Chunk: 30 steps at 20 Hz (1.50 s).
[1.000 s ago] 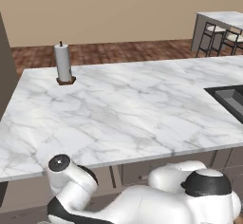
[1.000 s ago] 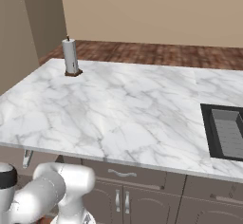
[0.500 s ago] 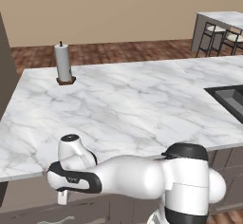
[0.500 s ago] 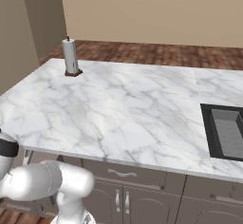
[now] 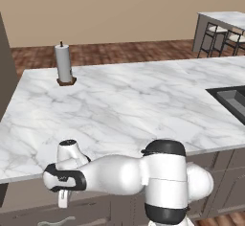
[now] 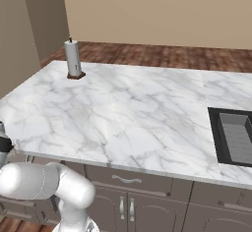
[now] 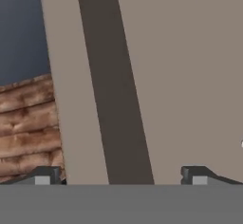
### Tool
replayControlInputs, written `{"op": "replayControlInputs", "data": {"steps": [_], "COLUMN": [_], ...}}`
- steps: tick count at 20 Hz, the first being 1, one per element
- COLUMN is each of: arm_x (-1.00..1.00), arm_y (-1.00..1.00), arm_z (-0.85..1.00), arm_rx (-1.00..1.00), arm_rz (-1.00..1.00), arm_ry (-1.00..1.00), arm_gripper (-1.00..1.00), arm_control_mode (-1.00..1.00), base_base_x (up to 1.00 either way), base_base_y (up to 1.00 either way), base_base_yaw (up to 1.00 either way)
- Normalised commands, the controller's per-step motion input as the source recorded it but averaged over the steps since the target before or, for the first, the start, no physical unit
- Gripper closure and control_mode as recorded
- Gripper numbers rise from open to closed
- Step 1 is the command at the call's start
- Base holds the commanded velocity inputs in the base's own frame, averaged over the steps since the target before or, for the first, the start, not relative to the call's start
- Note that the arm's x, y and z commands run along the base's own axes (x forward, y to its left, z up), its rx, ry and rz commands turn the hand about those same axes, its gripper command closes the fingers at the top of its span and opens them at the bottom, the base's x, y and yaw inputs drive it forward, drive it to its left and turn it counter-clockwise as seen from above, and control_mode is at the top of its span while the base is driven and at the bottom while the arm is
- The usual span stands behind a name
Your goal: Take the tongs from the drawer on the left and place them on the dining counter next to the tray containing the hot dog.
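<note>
Start at the far left. The paper roll [image 5: 63, 63] stands where it was on the marble bench [image 5: 124, 105], and nothing else on the bench has shifted between the base views, so the base has not driven. What has changed is the arm. A second ago it was folded low in front of you. Now it reaches out to the left and has dropped its hand below the bench's near edge, in front of the cabinet fronts.

That puts the pincer [image 5: 62, 202] just above the drawer [image 5: 95, 213], which is already open. My judgement is that the tongs are still inside it, so the fetch has hardly begun and the hand must still reach in for them.

The pincer [image 7: 118, 176] is spread as wide as it goes, with both tips well apart. It holds nothing and touches nothing. The hand view looks past the tips at a tan panel, a dark strip and wooden floor, so it is not yet lined up on the tongs.

Further right is the dark sink [image 5: 232, 100]. Far right stands the dining bench [image 5: 225, 16] with its stools, where the tongs are to go.
</note>
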Motion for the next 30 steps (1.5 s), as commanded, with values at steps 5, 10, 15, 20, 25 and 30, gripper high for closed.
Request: {"op": "replayControlInputs", "data": {"steps": [5, 10, 15, 20, 25, 30], "arm_x": [-0.02, -0.23, -0.54, -0.57, -0.68, -0.72], "arm_y": [0.29, 0.34, 0.53, 0.55, 0.51, 0.46], "arm_z": [-0.37, -0.38, -0.36, -0.4, -0.36, -0.34], "arm_rx": [-0.01, 0.0, -0.03, -0.01, 0.0, 0.0], "arm_rz": [0.07, 0.07, 0.06, 0.06, 0.04, 0.02], "arm_ry": [0.1, 0.08, 0.06, 0.11, 0.08, 0.04], "arm_gripper": [-1.0, -1.0, -1.0, -1.0, -1.0, -1.0], "arm_control_mode": [-1.0, -1.0, -1.0, -1.0, -1.0, -1.0], "base_base_x": [0.0, 0.0, 0.0, 0.0, 0.0, 0.0], "base_base_y": [0.0, 0.0, 0.0, 0.0, 0.0, 0.0], "base_base_yaw": [0.0, 0.0, 0.0, 0.0, 0.0, 0.0]}}
